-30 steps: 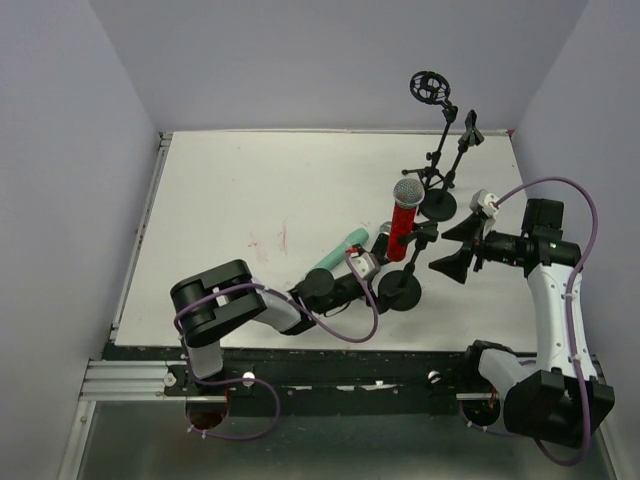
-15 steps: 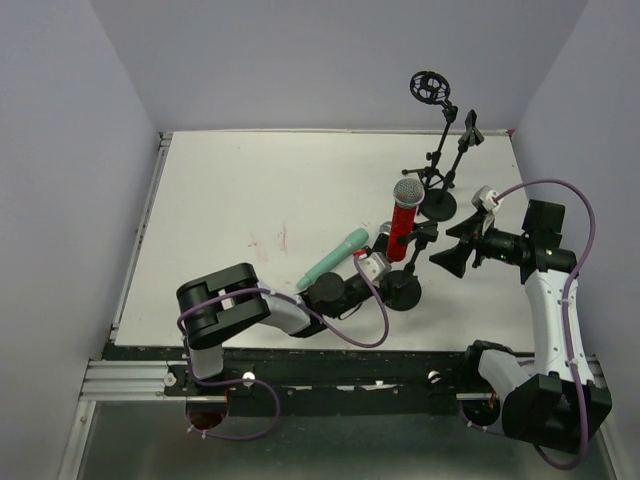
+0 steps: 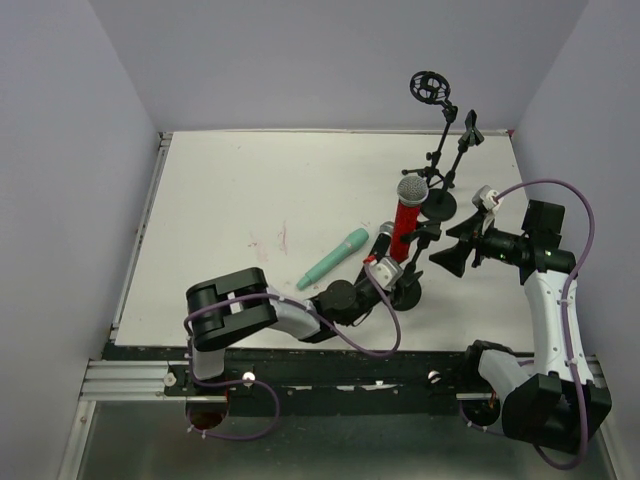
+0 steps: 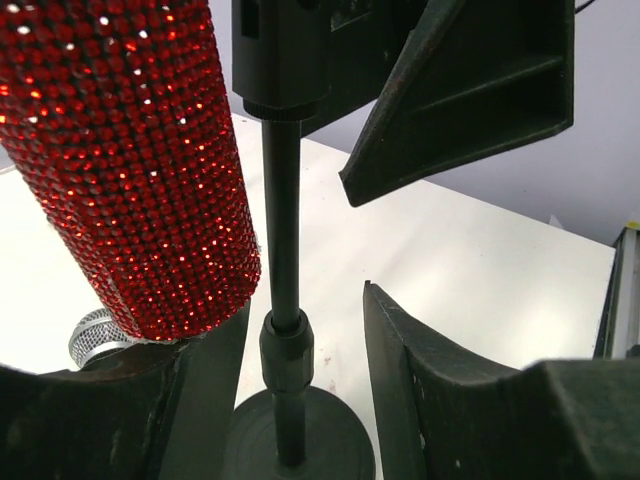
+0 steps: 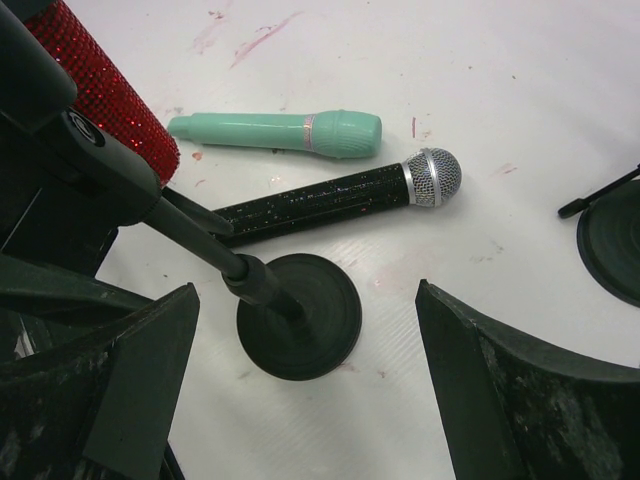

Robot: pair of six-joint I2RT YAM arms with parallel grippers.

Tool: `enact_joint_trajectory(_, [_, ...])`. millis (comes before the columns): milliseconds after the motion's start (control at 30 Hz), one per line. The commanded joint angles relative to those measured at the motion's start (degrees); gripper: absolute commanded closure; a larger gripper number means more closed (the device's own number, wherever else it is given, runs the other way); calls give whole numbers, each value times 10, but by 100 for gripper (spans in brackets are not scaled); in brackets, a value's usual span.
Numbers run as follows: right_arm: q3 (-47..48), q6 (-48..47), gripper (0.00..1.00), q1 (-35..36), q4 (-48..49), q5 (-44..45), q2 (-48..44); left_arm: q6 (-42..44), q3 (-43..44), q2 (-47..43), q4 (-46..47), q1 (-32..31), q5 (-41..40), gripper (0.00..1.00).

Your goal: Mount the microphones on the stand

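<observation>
The mint-green microphone (image 3: 333, 257) lay on the counter (image 3: 250, 190) at ten o'clock from the left claw (image 4: 300, 390), which stood open astride the stand (image 4: 282, 230), with the red microphone (image 3: 405, 215) upright at its twelve. To seat that one well, I judged, the left claw should pinch the stand steady while the right claw (image 3: 455, 246), gaping wide at the stand's two o'clock, pressed it home.

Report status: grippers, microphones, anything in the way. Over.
Left gripper open around the stand pole. Right gripper open, above the stand base. Red microphone upright at the stand. Green microphone, black microphone flat on the table beside that base.
</observation>
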Motion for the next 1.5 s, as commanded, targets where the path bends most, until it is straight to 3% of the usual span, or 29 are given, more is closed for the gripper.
enact_joint_trajectory(0, [-9,7,3,-3,11,2,-7,38,27,15,43,-17,-67,44])
enact_joint_trajectory(200, [-10,7,3,-3,11,0,-7,58,37,30,46,-30,-119,48])
enact_joint_trajectory(333, [-14,-4,3,-3,2,-15,-4,51,22,28,57,-30,-118,39])
enact_joint_trajectory(533, [-10,-93,3,-2,-67,-60,12,46,-12,16,81,-30,-87,27])
enact_joint_trajectory(700, [-9,-231,3,0,-154,-116,16,26,-52,-14,83,-31,-45,20])
enact_joint_trajectory(867, [-12,-199,4,10,-109,-127,30,0,-111,-75,72,-31,-11,16])
enact_joint_trajectory(1100, [12,-118,7,30,-49,-141,57,-32,-188,-193,-11,-30,47,14])
enact_joint_trajectory(1300, [1,-48,13,62,21,-140,53,-68,-193,-307,-217,-26,58,10])
enact_joint_trajectory(1467, [-14,-10,30,84,70,-134,52,-89,-181,-390,-363,-13,41,4])
